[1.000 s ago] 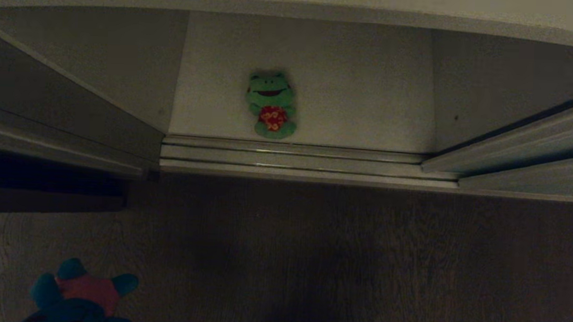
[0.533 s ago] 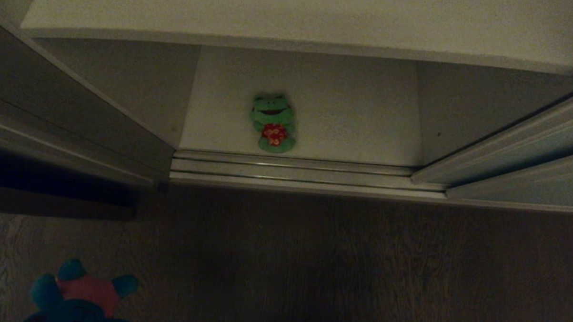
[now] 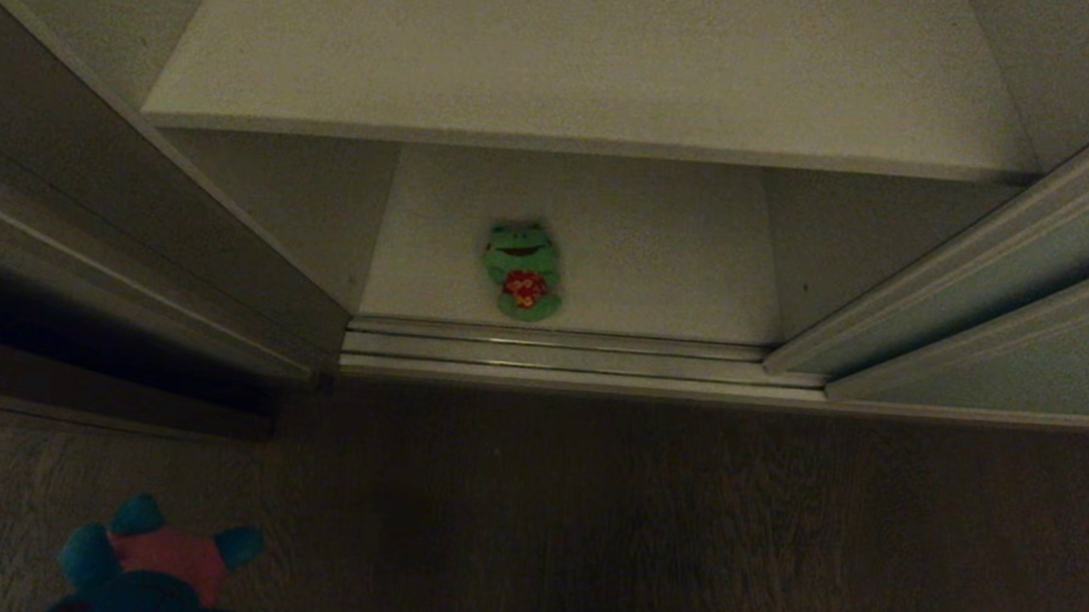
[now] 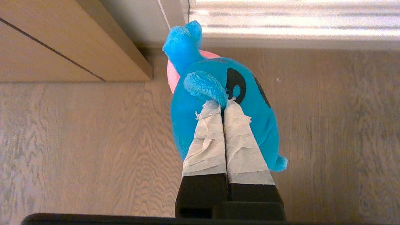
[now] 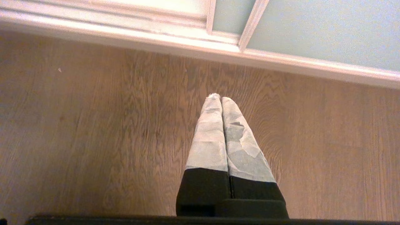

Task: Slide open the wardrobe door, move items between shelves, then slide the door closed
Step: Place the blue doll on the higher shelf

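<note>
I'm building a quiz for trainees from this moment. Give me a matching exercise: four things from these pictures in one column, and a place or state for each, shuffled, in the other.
Things:
1. green frog toy
2. blue plush toy
3. right tool
4. upper shelf

Places or states:
A. shut on nothing, above the wood floor
B. bare board, nothing on its visible part
C. pinched by one limb in the shut left tool
D. on the wardrobe's bottom board, near the door track

Pairs: 1-D, 2-C, 3-A, 4-B

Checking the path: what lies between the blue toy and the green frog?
In the head view, bare wood floor, then the door track rails, separate the blue toy from the green frog.
</note>
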Controlling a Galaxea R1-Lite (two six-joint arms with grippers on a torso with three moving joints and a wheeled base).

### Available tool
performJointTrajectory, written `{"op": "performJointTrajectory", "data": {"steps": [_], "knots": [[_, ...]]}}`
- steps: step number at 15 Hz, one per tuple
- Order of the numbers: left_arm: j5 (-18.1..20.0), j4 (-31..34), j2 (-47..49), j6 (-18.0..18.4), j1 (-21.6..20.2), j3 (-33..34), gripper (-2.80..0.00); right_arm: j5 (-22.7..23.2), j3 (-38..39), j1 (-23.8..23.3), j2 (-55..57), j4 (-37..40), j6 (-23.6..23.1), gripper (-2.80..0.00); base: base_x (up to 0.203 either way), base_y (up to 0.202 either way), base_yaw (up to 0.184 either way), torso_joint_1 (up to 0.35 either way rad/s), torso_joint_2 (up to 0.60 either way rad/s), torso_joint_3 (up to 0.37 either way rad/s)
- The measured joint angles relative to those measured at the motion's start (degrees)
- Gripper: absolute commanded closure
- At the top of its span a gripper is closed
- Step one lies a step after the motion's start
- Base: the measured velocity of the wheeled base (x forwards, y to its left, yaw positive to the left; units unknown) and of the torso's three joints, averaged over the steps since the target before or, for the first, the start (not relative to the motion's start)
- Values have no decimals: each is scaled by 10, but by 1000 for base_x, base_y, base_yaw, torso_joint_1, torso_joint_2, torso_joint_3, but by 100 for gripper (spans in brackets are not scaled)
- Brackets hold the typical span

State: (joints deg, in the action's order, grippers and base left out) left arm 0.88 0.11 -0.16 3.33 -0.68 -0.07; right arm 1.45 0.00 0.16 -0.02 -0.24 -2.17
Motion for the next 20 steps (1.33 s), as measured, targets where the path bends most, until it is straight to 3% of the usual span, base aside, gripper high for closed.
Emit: {"op": "performJointTrajectory", "data": {"steps": [20], "knots": [[0, 1, 1, -8, 0, 0, 0, 0, 0, 0, 0, 0, 0, 0, 0, 0, 0, 2, 0, 188]]}}
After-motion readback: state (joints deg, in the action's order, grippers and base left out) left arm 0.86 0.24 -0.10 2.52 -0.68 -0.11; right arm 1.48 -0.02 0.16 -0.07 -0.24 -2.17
